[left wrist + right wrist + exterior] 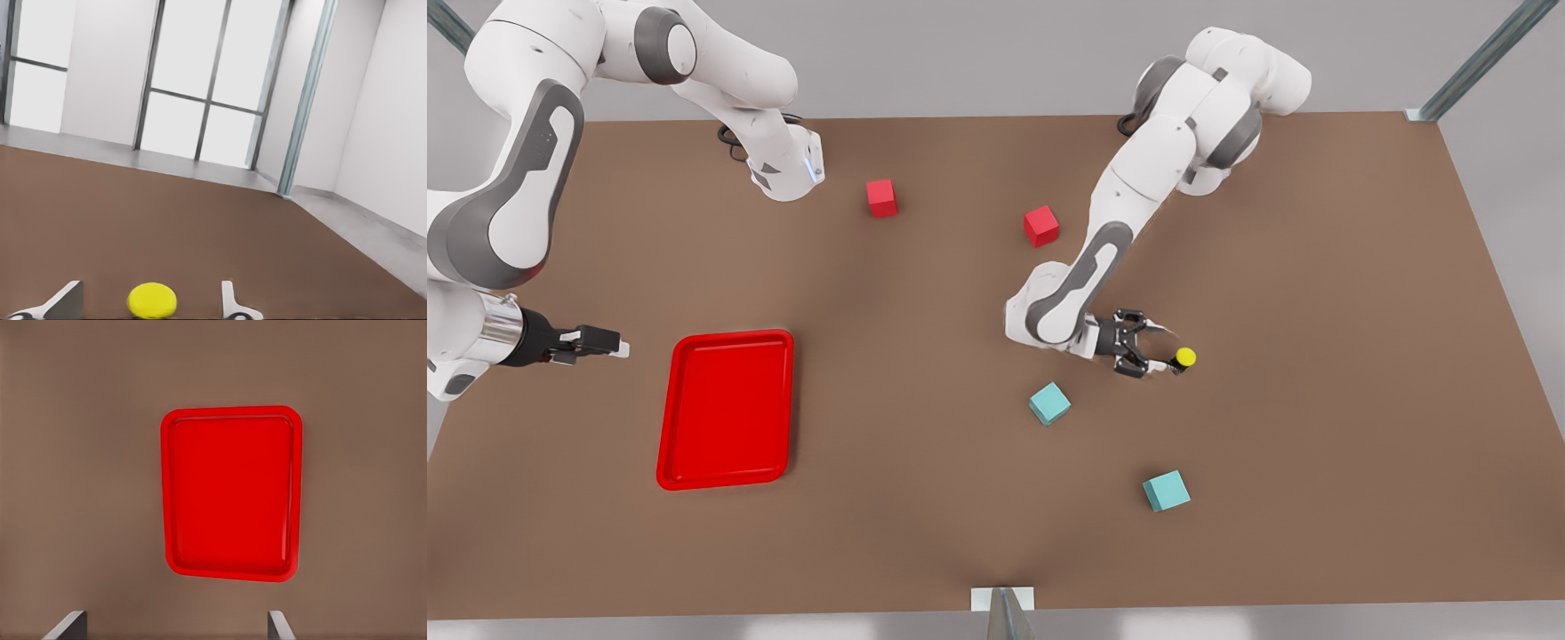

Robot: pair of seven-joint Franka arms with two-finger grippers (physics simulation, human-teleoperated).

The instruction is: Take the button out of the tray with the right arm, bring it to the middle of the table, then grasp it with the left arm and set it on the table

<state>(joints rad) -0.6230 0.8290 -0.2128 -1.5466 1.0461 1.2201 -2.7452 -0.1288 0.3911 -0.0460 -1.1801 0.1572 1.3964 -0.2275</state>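
While the left gripper [1160,351] reached low, fingers spread around the button [1184,358], the right gripper [618,345] hung open right of the tray [726,409].

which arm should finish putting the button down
The left. The left gripper has its open fingers on either side of the button, low over the table. The right gripper waits open beside the tray.
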